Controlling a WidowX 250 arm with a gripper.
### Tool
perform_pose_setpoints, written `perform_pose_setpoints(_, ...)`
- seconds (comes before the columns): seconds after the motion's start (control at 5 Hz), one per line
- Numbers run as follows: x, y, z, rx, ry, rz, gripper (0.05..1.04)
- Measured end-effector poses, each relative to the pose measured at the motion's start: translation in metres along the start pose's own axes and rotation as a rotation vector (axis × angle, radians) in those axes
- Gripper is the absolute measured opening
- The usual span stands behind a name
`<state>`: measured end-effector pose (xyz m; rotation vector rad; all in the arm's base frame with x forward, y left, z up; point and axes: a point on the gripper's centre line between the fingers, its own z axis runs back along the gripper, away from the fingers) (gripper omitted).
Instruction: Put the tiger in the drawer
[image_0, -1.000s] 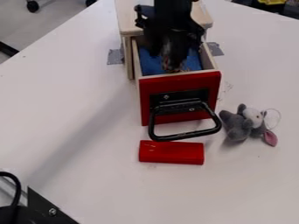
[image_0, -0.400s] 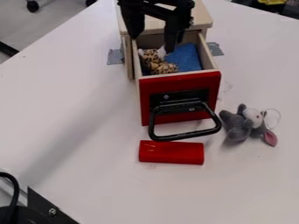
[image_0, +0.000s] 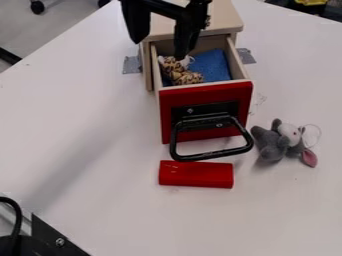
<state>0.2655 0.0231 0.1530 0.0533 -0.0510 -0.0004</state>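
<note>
Our gripper (image_0: 159, 50), fingers spread, has shifted left since a moment ago; we see the tiger (image_0: 182, 75) lying at left inside the drawer (image_0: 242, 97).

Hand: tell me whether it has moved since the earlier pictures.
Yes. Judged against the drawer, the hand has moved up and toward the view's left, its fingers now apart.

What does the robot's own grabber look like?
The gripper is black. It has two long, chunky fingers that get narrower toward their tips, joined by a black bar across the top. Tiny pale spots on one side might be screws.
</note>
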Motion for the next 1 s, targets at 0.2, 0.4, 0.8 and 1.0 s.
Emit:
perform_pose_setpoints(0.2, -0.0055, -0.0071, -0.0096, 0.006, 0.028, -0.025, 1.000)
perform_pose_setpoints(0.4, -0.0142, -0.0143, -0.0164, 0.022, 0.018, -0.046, 1.000)
perform_pose_setpoints(0.8, -0.0145, -0.0148, -0.0151, 0.023, 0.010, -0.040, 1.000)
perform_pose_setpoints(1.0, -0.0147, -0.0148, -0.0151, 0.023, 0.011, -0.040, 1.000)
